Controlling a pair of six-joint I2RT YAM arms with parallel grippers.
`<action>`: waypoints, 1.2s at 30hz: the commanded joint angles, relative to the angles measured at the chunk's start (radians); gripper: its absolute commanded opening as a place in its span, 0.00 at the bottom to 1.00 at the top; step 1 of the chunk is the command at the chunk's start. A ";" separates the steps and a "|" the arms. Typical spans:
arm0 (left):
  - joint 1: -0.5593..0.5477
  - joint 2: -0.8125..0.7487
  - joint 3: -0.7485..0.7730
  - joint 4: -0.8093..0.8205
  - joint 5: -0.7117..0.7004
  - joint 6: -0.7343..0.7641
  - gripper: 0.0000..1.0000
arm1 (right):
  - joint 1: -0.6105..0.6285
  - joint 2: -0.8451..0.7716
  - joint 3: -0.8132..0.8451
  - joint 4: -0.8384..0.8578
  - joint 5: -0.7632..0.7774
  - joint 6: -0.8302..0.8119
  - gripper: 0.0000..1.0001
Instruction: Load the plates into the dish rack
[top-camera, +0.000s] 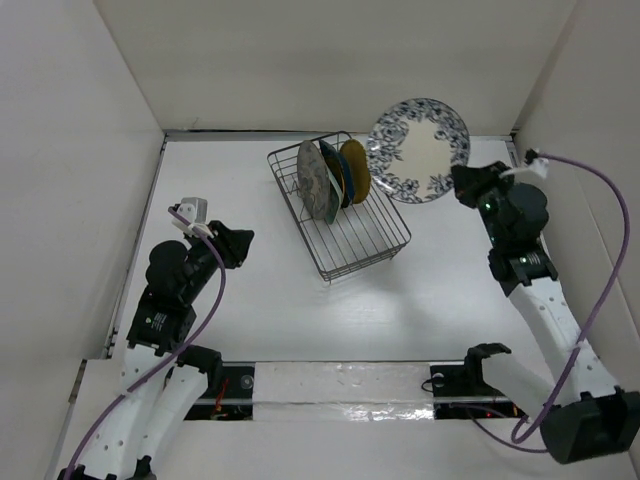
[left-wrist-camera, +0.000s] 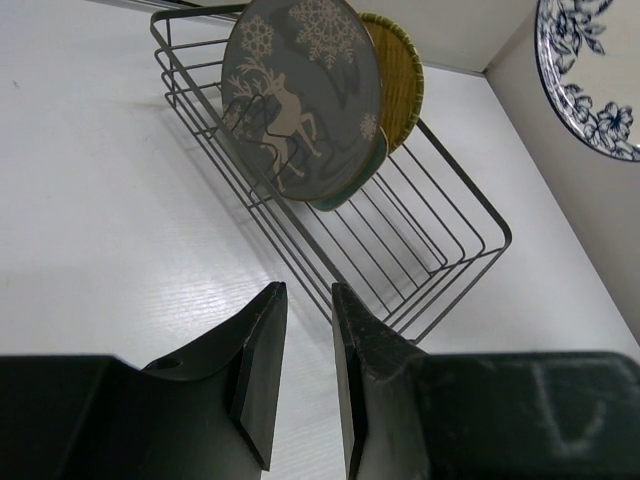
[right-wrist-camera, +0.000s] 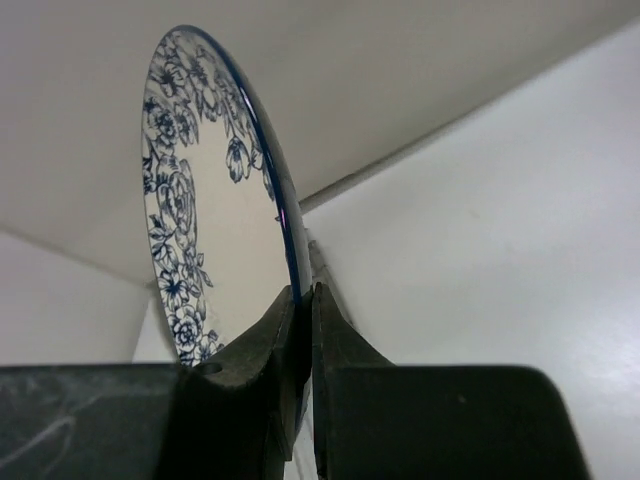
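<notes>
Right wrist view | right pincer (right-wrist-camera: 303, 296) clenched on blue-and-white plate (right-wrist-camera: 215, 240) rim | left pincer (left-wrist-camera: 308, 300) slightly parted, empty, near dish rack (left-wrist-camera: 420, 250)

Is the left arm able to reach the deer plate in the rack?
Probably yes: the left arm has empty jaws, and the deer plate is the outermost one in the dish rack on that arm's side, with nothing between.

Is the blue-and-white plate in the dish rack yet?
No, the right claw pinches the blue-and-white plate by its rim, outside the dish rack.
</notes>
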 joint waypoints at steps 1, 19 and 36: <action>0.007 0.000 0.039 0.037 -0.019 0.012 0.22 | 0.237 0.092 0.225 0.041 0.145 -0.171 0.00; 0.007 -0.063 0.044 0.046 -0.032 0.007 0.22 | 0.753 0.931 1.272 -0.369 0.816 -0.622 0.00; 0.007 -0.097 0.044 0.034 -0.035 0.009 0.22 | 0.868 1.245 1.450 -0.310 1.056 -0.873 0.00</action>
